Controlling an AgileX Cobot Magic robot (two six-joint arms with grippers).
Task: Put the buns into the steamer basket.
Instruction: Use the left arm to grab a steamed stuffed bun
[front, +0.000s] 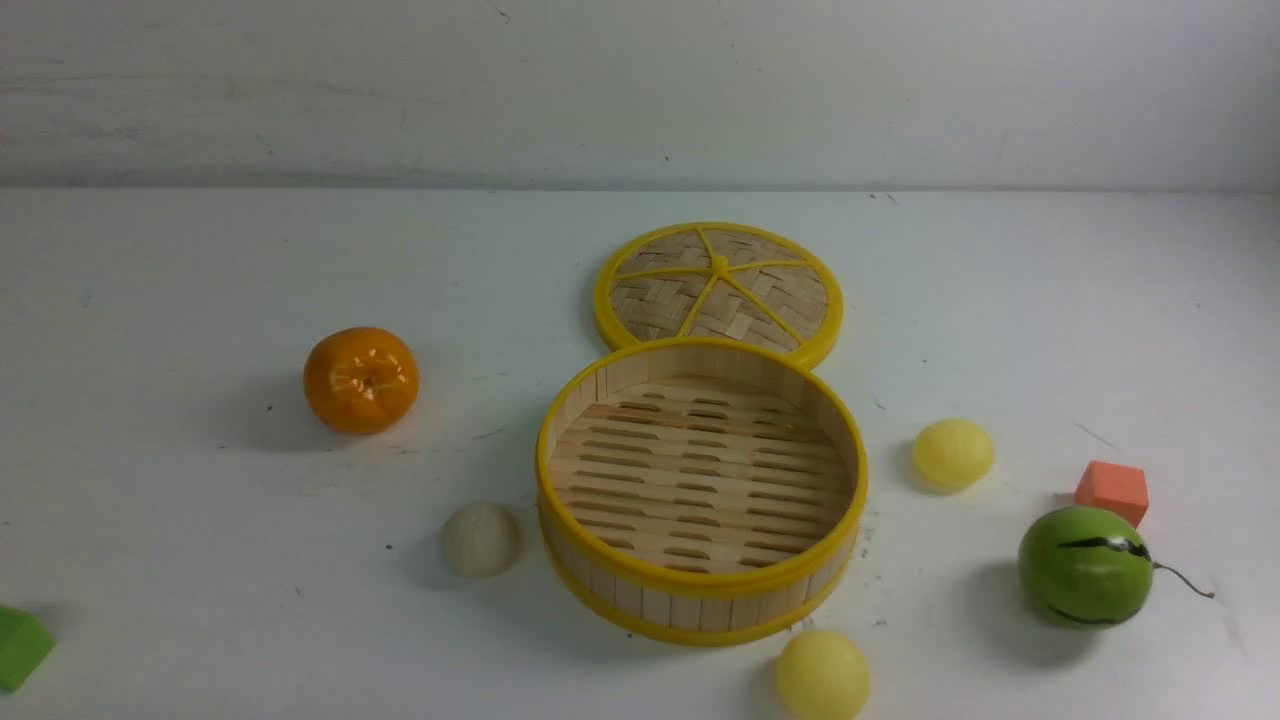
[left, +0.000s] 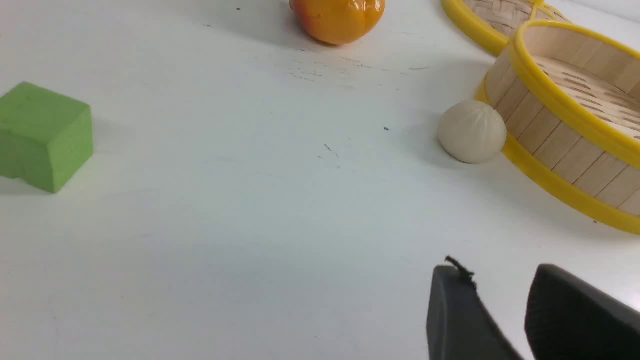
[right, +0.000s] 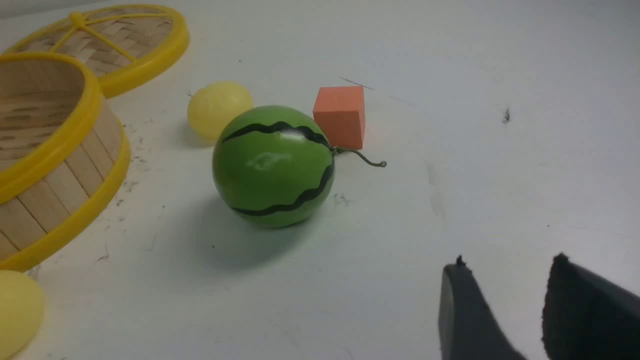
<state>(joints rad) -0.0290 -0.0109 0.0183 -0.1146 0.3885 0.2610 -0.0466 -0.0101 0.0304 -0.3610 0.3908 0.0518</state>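
Front view looks forward and down over the bench; both low wrist views share its steamer basket

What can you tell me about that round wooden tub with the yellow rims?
The round bamboo steamer basket stands upright, open and empty, on the white table. Pale wooden slats form its wall between yellow top and bottom rims; its slat floor is slotted. The flat woven lid lies behind it; the off-white dome-shaped bun sits close at its left, seemingly apart.
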